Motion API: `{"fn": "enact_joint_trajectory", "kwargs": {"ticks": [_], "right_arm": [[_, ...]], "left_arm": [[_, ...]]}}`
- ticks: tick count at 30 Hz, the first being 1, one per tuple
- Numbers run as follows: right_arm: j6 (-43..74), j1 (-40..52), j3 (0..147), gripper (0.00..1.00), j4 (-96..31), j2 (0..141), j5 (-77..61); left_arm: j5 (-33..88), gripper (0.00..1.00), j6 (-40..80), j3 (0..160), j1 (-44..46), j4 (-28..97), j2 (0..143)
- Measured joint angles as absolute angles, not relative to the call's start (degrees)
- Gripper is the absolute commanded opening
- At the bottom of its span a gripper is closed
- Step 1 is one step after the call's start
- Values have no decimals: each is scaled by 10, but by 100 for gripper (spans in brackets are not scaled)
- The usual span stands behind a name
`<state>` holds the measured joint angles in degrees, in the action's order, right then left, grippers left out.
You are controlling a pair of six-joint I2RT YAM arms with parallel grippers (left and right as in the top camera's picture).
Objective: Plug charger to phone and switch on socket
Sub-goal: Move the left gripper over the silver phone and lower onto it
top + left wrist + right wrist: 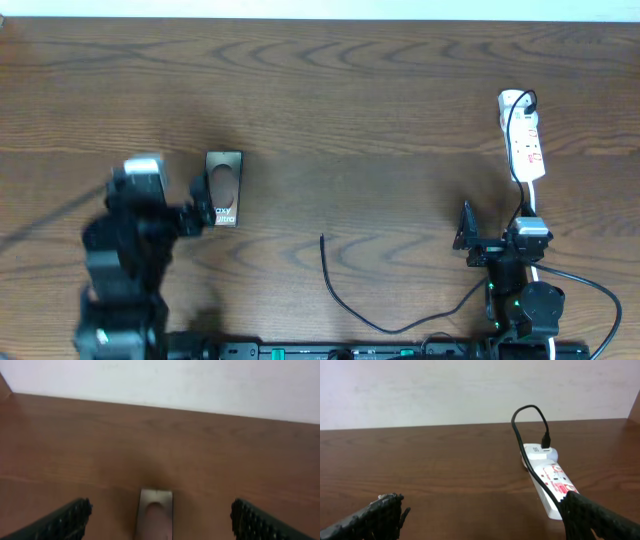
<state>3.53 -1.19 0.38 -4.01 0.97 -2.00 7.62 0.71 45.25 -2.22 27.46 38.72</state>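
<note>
**Claws Both Wide, Cable Tip Loose on the Surface**

Left claw (200, 213), seen from overhead, sat spread at the lettered end of the phone (223, 188), which lay flat on the surface (350, 100), left of centre. The right claw (472, 243) was also spread and held nothing, just short of the socket (523, 140) at the far right. The charger (345, 295) lay loose between the arms. Its free tip was well apart from the phone, and the rest curved back toward the right arm.

From the left wrist, the fingers (65, 520) stood far apart with the phone's end (155, 515) between them, touching neither.

From the right wrist, the fingers (375, 515) were wide with only bare surface between them. The socket (550, 477) lay ahead to the right, the black plug (546, 445) seated in its far end and the cable running back along its top. The switch's state could not be read.

Plugging in had seemingly not begun, and the left arm looked placed to steady the phone. The next move likely called for pinching the cable just behind its tip and lining it up with the phone's port. Which end holds the port could not be told. No container was in view.
</note>
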Motion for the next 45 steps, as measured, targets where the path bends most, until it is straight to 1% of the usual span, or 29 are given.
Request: {"fn": "enact_joint_trajectory", "kwargs": {"ticks": [5, 8, 11, 15, 16, 17, 18, 19, 20, 21, 22, 23, 36, 41, 45], "right_arm": [[35, -12, 4, 99, -40, 10, -18], [36, -12, 4, 99, -41, 10, -18], [37, -12, 4, 99, -40, 10, -17], [37, -12, 4, 99, -40, 10, -17], [37, -12, 4, 99, -40, 10, -17], [37, -12, 4, 99, -40, 10, -17], [37, -12, 4, 99, -40, 10, -17], [37, -12, 4, 99, -40, 10, -17], [37, -12, 4, 99, -40, 10, -17], [37, -12, 4, 99, -40, 10, -17], [37, -12, 4, 99, -40, 10, -17], [37, -12, 4, 99, -40, 10, -17], [37, -12, 4, 99, -40, 10, -17], [37, -12, 4, 99, -40, 10, -17], [37, -12, 4, 99, -40, 10, -17]], "left_arm": [[76, 91, -11, 678, -22, 494, 600], [76, 91, -17, 785, -22, 595, 719], [76, 91, -18, 837, -22, 639, 801], [77, 91, -18, 845, -22, 649, 878], [77, 83, -18, 845, -22, 650, 894], [78, 52, -18, 845, -22, 651, 909], [78, 34, -21, 845, -22, 652, 921], [79, 25, -19, 845, -22, 653, 933], [79, 25, -19, 845, -22, 654, 944], [79, 48, -20, 845, -22, 654, 953], [79, 76, -22, 845, -22, 654, 961], [80, 100, -23, 845, -22, 653, 967], [83, 99, -24, 845, -22, 639, 984], [84, 100, -23, 821, -22, 607, 984], [87, 99, -19, 768, -22, 563, 985]]}}
